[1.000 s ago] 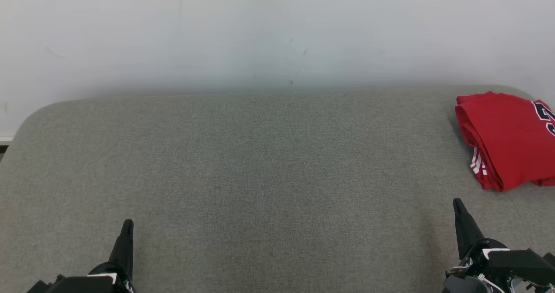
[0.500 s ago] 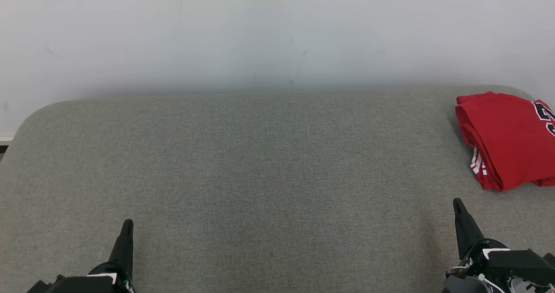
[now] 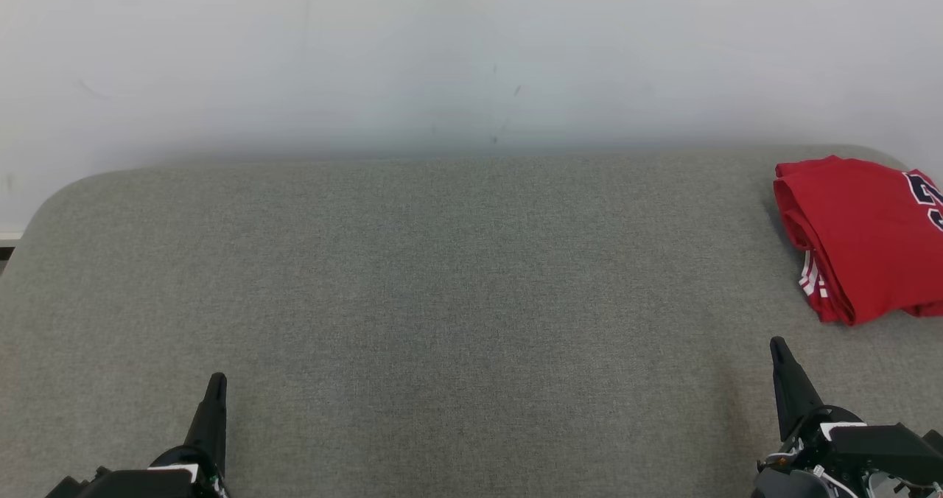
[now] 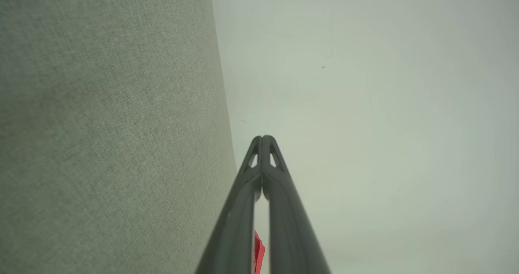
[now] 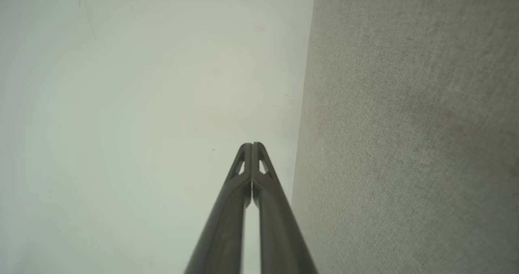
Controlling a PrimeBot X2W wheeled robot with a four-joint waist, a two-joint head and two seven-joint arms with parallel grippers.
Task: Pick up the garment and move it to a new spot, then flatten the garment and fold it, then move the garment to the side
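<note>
Grey woven surface (image 3: 442,284) stretching from wall to near edge. Lower left: left gripper (image 3: 216,381) pinched together, empty. Lower right: right gripper (image 3: 776,347) likewise closed on nothing, apart from the red garment (image 3: 847,225). Folded into a compact stack at the far right edge. Looks finished: moved, flattened, folded, set aside; nothing evidently left.

Red jersey (image 3: 854,240): right part cut off at frame edge; navy numeral (image 3: 927,197) unreadable; the rest is in plain view.
</note>
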